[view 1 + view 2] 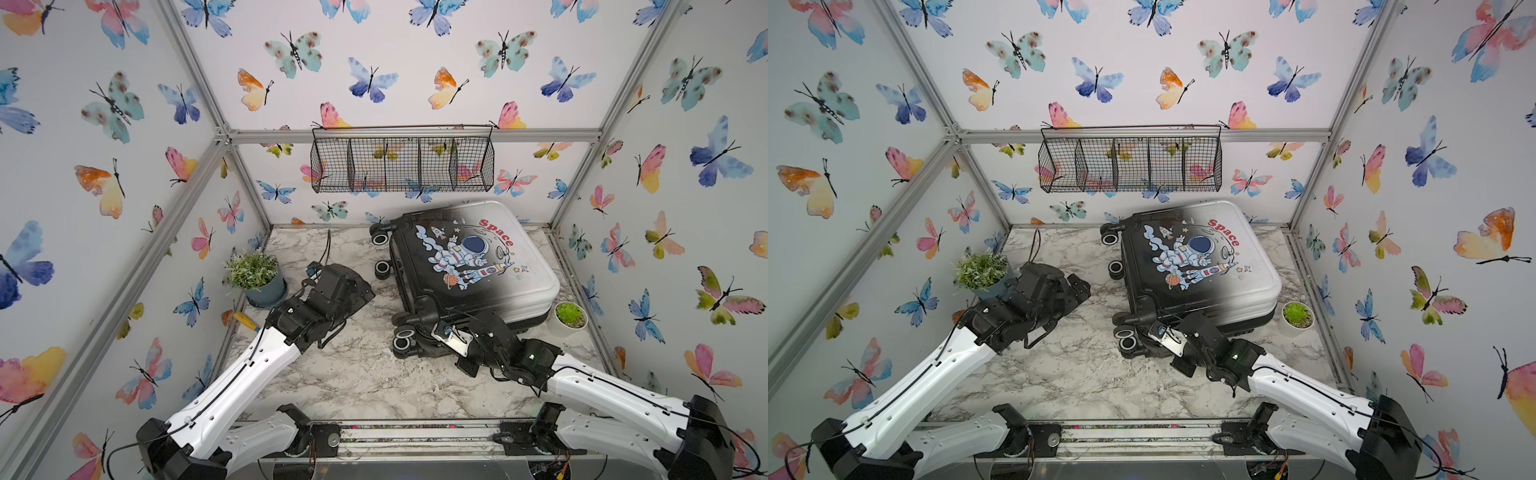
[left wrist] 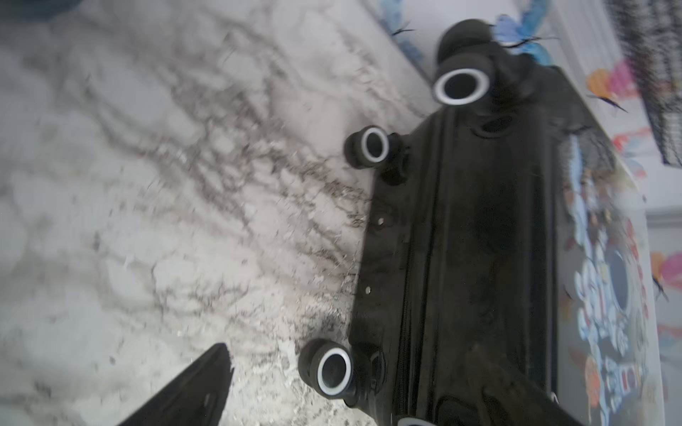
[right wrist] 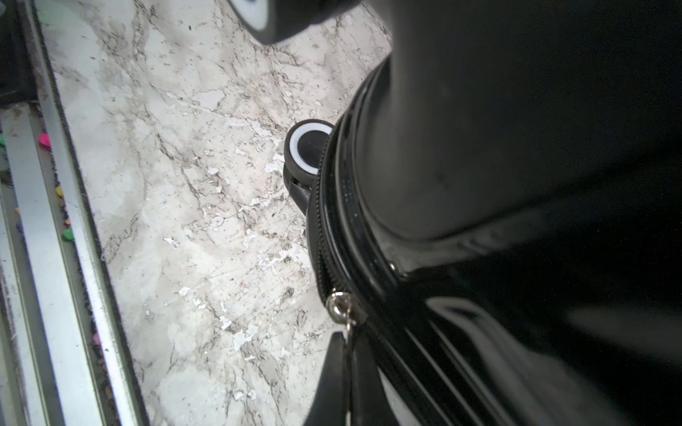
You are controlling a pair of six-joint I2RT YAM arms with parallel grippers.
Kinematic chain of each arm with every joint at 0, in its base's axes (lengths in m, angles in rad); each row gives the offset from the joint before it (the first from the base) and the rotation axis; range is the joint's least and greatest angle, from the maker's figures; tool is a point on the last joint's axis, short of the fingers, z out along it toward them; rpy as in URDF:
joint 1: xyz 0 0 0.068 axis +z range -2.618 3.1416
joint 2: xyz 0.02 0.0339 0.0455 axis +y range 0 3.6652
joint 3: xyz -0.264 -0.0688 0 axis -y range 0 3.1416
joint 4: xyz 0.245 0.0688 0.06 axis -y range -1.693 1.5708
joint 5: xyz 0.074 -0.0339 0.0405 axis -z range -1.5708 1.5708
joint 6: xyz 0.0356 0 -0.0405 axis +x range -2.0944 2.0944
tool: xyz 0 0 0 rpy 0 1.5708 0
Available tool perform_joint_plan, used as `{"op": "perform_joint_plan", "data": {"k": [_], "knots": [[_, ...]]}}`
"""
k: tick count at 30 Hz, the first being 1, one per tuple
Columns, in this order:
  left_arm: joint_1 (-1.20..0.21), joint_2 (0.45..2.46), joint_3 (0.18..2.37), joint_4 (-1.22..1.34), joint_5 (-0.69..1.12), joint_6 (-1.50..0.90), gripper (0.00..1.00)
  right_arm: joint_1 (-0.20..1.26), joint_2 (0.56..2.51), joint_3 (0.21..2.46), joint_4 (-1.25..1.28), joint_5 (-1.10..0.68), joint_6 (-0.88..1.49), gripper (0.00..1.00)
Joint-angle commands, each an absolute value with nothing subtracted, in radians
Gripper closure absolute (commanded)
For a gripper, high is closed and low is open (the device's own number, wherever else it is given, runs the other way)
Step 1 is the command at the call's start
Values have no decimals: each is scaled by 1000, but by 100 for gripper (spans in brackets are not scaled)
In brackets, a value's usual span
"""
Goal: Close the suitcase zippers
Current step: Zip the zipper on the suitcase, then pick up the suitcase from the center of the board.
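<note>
Looking down in both top views, you see the suitcase (image 1: 473, 257) lying flat in the back right part of the counter (image 1: 353, 374). Its astronaut face is up and its shell fades from black at the wheel end to white at the other. It sits skewed, with its far corner at the back edge. The wheels (image 1: 380, 239) point toward the left edge. The two shell halves lie together.

The zippers (image 3: 324, 228) run as a thin black toothed band round the near wheel-end corner. A small silvery pull (image 3: 341, 306) sits on that band. Your right gripper (image 3: 348, 337) is at this corner, its fingers (image 3: 330, 376) pinched together on the pull's tab.

Your left gripper (image 1: 368, 293) hangs over bare marble left of the case, apart from the wheels. Its wrist view shows both fingers, set far apart. The jaws read as spread wide, with nothing in them.

A plant (image 1: 257, 278) stands at the left edge, just beside the left wrist. A succulent (image 1: 569, 318) in a white pot stands at the right edge, just beside the case's near right corner. A wire basket (image 1: 401, 160) hangs on the back wall above the case. Your open room is the marble between the two arms, down to the front edge.
</note>
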State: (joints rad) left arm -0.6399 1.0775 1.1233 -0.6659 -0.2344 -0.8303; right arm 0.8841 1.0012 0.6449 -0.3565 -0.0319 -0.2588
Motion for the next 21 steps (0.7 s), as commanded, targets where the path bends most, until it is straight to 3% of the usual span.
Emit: {"op": "perform_joint_plan", "data": {"k": [1, 6, 9, 21], "knots": [[-615, 1110, 1169, -422, -171, -34, 0, 815, 946, 661, -276, 24, -299, 98], [-396, 1336, 1360, -549, 163, 329, 4, 760, 931, 663, -313, 15, -314, 98], [-341, 1488, 1500, -627, 263, 498, 4, 753, 927, 657, -332, 26, -326, 98], [-263, 1952, 1899, -623, 356, 641, 4, 726, 944, 681, -378, 29, -344, 98]]}}
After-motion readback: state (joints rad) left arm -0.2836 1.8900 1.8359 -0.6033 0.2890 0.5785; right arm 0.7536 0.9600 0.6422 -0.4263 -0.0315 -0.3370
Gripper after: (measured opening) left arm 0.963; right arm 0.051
